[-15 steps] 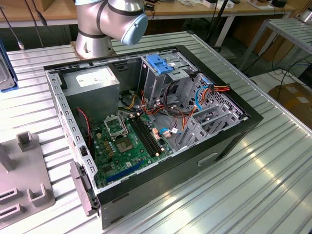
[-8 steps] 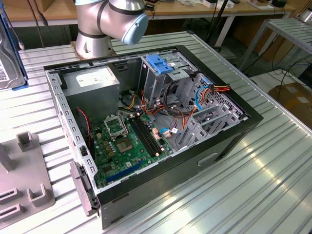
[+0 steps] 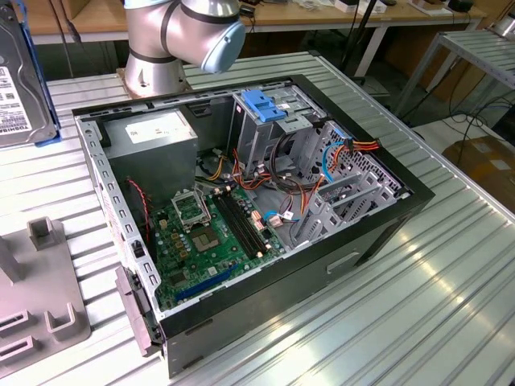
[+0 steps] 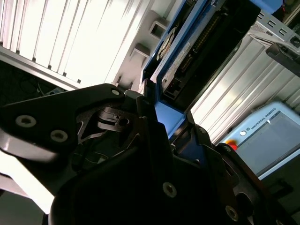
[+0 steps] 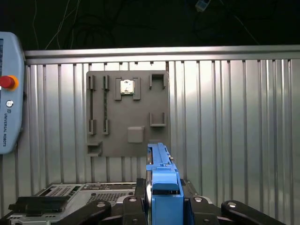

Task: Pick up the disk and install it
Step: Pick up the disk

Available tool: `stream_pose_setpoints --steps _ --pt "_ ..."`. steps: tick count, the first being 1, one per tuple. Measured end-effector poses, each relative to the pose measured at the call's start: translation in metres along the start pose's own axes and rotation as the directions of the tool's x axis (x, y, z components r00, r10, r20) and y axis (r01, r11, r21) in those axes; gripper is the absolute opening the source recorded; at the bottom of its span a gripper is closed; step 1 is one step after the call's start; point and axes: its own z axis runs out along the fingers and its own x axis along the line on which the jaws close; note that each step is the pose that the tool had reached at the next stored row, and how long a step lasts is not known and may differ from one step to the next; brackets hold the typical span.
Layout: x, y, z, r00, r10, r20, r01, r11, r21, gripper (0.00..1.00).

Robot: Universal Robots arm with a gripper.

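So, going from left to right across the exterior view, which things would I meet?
disk → grey power supply → blue latch → orange cables → cardboard box

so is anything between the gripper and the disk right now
Nothing visible: in both wrist views the gripper is shut on the blue carrier edge of the disk. In the exterior view the disk is upright, to that view's left of the open computer case.

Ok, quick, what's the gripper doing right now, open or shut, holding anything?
Gripper: closed, holding the disk by its blue carrier.
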Motion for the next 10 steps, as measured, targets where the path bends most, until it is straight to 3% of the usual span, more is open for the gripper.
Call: stream_pose_setpoints --steps 4,10 --pt "-0.0002 -0.0111 0.0004 1.0000 0.000 -0.0004 0.000 1.0000 0.0000 0.36" --pt "-0.0005 -0.0231 0.0008 1.0000 0.000 -0.0017 0.000 1.0000 0.0000 0.36"
